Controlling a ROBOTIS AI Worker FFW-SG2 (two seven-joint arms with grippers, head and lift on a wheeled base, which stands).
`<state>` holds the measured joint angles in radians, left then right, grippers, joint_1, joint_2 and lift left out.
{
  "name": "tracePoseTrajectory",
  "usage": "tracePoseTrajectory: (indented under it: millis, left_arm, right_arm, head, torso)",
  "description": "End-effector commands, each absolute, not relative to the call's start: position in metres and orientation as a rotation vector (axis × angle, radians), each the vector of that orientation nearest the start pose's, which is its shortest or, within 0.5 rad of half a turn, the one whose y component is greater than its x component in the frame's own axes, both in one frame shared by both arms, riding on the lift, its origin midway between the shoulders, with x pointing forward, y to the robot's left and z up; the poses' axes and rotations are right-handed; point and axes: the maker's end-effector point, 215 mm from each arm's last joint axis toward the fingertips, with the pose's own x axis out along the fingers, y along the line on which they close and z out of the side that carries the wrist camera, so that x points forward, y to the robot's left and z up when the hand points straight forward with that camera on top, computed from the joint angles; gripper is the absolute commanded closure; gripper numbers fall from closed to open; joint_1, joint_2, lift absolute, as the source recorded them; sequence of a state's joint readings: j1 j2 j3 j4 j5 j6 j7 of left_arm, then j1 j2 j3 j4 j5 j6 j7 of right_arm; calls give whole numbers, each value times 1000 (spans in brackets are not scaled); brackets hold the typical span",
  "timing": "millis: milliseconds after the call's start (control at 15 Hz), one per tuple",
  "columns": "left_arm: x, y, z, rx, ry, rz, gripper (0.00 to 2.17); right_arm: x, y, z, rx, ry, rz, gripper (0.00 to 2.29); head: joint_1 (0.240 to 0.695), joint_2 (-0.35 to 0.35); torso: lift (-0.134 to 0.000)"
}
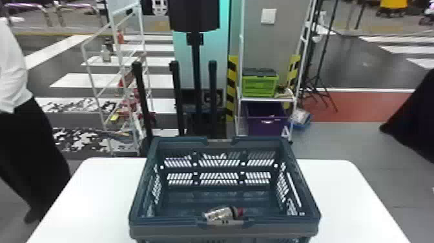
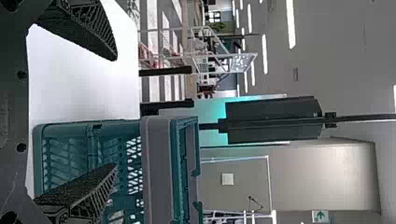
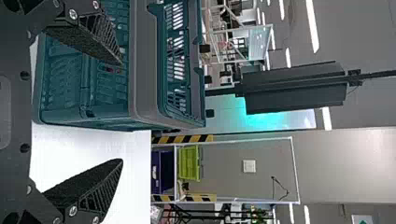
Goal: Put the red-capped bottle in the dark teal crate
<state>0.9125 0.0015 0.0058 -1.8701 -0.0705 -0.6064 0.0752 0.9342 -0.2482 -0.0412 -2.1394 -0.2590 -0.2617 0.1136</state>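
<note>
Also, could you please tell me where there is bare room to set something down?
The white table is bare left of the dark teal crate and right of it, out to the table's side edges. Inside, the crate's floor is free beyond the red-capped bottle; crowding is at the near wall, where the bottle lies.

one red-capped bottle (image 1: 220, 214), one dark teal crate (image 1: 168, 228), one table (image 1: 345, 197)

black ribbed fingers (image 3: 95, 184), silvery screws (image 3: 73, 211)
</note>
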Motion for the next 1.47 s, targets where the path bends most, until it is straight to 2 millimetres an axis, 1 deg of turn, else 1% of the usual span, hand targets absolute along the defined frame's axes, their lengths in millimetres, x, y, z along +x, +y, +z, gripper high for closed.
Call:
tracePoseTrajectory:
  millis: [0,267,467,867,1200,1400]
  left_arm:
    - [272,234,-400,61,11,39,76]
    - [273,234,-401,52,10,39,76]
    - [275,239,-395,55,-1,45,76]
    - [275,239,-396,48,4,45,76]
    - [274,238,-396,50,4,42,80]
    - [274,238,-395,49,0,42,80]
  right_arm:
    - [308,-237,-367,61,111,201,151]
    - [307,-236,-368,61,116,202,151]
    - [306,-235,-367,61,112,207,151]
    - [305,-232,-363,61,107,212,151]
    - [300,-231,-368,56,124,216,151]
    - [299,-231,-367,51,123,221,151]
  head:
    - [499,0]
    - [499,0]
    - [499,0]
    - [499,0]
    - [499,0]
    - [499,0]
  torso:
    - [0]
    - [0]
    - [0]
    - [0]
    - [0]
    - [0]
